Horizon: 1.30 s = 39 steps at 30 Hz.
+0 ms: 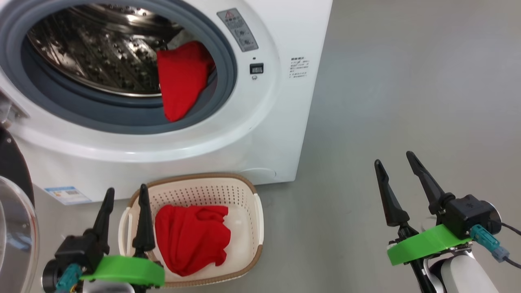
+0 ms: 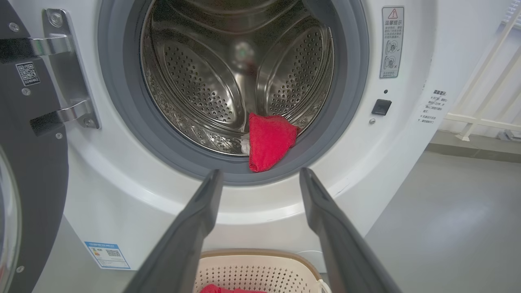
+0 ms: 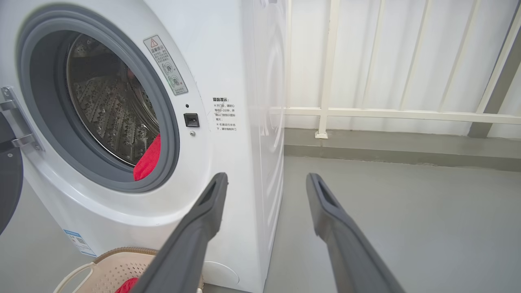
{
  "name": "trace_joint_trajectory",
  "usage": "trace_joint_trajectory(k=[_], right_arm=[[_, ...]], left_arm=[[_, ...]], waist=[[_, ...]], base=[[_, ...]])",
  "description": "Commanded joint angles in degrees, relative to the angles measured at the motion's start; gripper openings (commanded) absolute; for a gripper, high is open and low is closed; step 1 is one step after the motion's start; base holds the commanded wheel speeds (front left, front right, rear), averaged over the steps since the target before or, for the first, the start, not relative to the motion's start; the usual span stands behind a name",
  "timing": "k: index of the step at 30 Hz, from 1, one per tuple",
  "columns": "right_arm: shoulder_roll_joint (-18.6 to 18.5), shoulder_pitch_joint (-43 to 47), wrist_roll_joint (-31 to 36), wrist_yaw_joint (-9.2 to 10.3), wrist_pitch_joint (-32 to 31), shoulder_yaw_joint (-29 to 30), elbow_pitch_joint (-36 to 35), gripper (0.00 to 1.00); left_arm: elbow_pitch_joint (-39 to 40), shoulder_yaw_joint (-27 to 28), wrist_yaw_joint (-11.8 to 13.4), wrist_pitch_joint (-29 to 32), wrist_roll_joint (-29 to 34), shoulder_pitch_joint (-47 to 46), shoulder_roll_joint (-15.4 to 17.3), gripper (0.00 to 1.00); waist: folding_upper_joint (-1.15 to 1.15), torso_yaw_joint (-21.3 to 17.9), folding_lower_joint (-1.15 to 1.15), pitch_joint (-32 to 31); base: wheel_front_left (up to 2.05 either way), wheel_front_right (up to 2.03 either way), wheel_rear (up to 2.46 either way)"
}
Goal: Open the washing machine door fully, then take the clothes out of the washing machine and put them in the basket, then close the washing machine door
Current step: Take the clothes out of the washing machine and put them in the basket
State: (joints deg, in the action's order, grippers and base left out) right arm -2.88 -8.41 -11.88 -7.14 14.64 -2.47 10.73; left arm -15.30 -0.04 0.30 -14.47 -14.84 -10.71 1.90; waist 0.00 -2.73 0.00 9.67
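Observation:
The white washing machine (image 1: 285, 101) (image 2: 411, 154) (image 3: 244, 162) stands with its door (image 1: 12, 203) (image 2: 24, 162) swung wide to the left. One red garment (image 1: 181, 81) (image 2: 268, 140) (image 3: 148, 160) hangs over the grey rubber ring at the drum's lower right. Another red garment (image 1: 191, 238) lies in the cream basket (image 1: 244, 195) (image 2: 260, 268) (image 3: 110, 268) on the floor before the machine. My left gripper (image 1: 126, 195) (image 2: 260, 177) is open and empty, over the basket's left rim and pointing at the drum. My right gripper (image 1: 395, 158) (image 3: 266, 181) is open and empty, over bare floor right of the machine.
Grey floor (image 1: 407, 81) stretches to the right of the machine. A white railing with a curtain (image 3: 386, 114) runs along the wall behind. The door's steel hinge (image 2: 61, 69) sits at the machine's left edge.

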Motion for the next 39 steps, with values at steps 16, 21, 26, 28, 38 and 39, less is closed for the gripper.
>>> trace_joint_trajectory(k=[16,21,26,28,38,39], right_arm=[[0.0,5.8,2.3,-0.35,0.4,-1.5,-3.4,1.00],[0.0,6.7,2.4,-0.35,0.4,-1.9,-4.3,1.00],[0.0,7.7,2.5,-0.35,0.4,-1.9,-5.1,1.00],[0.0,8.0,2.6,-0.35,0.4,-1.9,-5.1,1.00],[0.0,8.6,2.3,-0.35,0.4,-2.2,-5.1,1.00],[0.0,8.6,2.3,-0.35,0.4,-2.2,-5.1,1.00]], left_arm=[[13.2,2.9,2.7,3.3,1.1,14.8,2.4,1.00],[15.6,2.5,3.3,4.1,1.1,17.1,2.3,1.00],[17.5,2.3,3.6,4.1,0.8,18.7,2.2,1.00],[17.7,2.3,3.8,4.2,0.7,19.1,2.2,1.00],[18.9,1.9,4.5,4.4,0.6,19.7,2.3,1.00],[19.0,1.9,4.6,4.4,0.6,19.8,2.3,1.00]], waist=[[0.00,-3.1,0.00,-10.1],[0.00,-3.0,0.00,-10.8],[0.00,-2.9,0.00,-11.6],[0.00,-2.9,0.00,-11.8],[0.00,-2.9,0.00,-12.1],[0.00,-2.9,0.00,-12.1]], base=[[0.00,0.00,0.00],[0.00,0.00,0.00],[0.00,0.00,0.00],[0.00,0.00,0.00],[0.00,0.00,0.00],[0.00,0.00,0.00]])
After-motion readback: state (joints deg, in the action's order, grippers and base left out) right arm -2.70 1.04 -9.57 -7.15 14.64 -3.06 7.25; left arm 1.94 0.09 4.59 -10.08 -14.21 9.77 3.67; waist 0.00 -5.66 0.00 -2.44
